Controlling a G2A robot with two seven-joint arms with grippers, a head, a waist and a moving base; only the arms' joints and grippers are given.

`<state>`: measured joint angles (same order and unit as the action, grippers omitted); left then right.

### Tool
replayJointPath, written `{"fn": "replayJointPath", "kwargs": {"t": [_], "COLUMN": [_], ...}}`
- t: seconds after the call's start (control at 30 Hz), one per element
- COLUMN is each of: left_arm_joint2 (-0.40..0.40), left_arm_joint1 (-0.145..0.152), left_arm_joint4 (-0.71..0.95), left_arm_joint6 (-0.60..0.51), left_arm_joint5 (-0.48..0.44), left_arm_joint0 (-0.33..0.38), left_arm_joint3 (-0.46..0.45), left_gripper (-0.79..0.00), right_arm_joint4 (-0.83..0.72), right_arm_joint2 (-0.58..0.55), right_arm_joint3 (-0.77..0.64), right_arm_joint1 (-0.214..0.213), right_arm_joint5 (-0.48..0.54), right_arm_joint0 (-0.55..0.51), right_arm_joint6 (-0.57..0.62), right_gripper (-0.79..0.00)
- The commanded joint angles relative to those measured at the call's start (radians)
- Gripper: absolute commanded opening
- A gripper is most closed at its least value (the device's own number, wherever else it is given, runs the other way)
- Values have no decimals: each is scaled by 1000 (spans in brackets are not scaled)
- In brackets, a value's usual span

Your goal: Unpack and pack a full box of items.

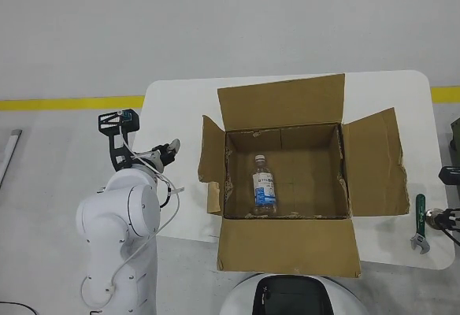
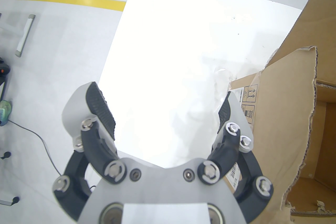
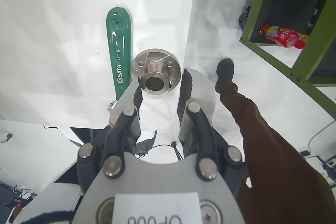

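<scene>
A cardboard box sits in the middle of a white table, seen from above. All four flaps are folded outward. The nearest flap hangs over the table edge closest to the robot. Inside the box, a clear bottle with a blue and white label lies on its side on the floor of the box. Its cap points away from the robot.

To the right of the box, near the table's right edge, lies a wrench with a green handle. Its jaw end points toward the robot. A round metal flange rests on the table touching the wrench's handle, on the side away from the box. The right pincer is closed on this flange, with one ridged pad against each side of its rim.

To the left of the box, the left pincer hangs over the left part of the table. It is wide open and holds nothing. The box's torn left flap is just beside it.

Farther off, a yellow line runs across the grey floor behind the table. A pale rod lies on the floor to the left. To the right of the table stands a green-framed shelf with a red bottle lying on it.
</scene>
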<state>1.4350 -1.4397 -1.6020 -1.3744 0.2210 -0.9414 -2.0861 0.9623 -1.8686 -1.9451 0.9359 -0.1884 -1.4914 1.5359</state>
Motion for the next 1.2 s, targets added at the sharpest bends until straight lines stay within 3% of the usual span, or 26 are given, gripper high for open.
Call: {"fn": "replayJointPath", "kwargs": {"t": [0.0, 0.47, 0.63, 0.77, 1.17], "left_arm_joint2": [0, 0, 0, 0, 0], "left_arm_joint1": [0, 0, 0, 0, 0], "left_arm_joint4": [0, 0, 0, 0, 0], "left_arm_joint6": [0, 0, 0, 0, 0], "left_arm_joint5": [0, 0, 0, 0, 0], "left_arm_joint0": [0, 0, 0, 0, 0], "left_arm_joint3": [0, 0, 0, 0, 0], "left_gripper": [0, 0, 0, 0, 0], "right_arm_joint4": [-1, -9, -9, -14, -32], "right_arm_joint2": [1, 13, 18, 21, 22], "right_arm_joint3": [1, 18, 26, 30, 9], "right_arm_joint1": [-1, -4, -4, -5, -7], "right_arm_joint5": [-2, -5, -5, -8, -17], "right_arm_joint0": [-1, 2, 3, 6, 18], "right_arm_joint6": [0, -12, -18, -20, -32], "right_gripper": [-456, -514, -613, -785, -785]}}
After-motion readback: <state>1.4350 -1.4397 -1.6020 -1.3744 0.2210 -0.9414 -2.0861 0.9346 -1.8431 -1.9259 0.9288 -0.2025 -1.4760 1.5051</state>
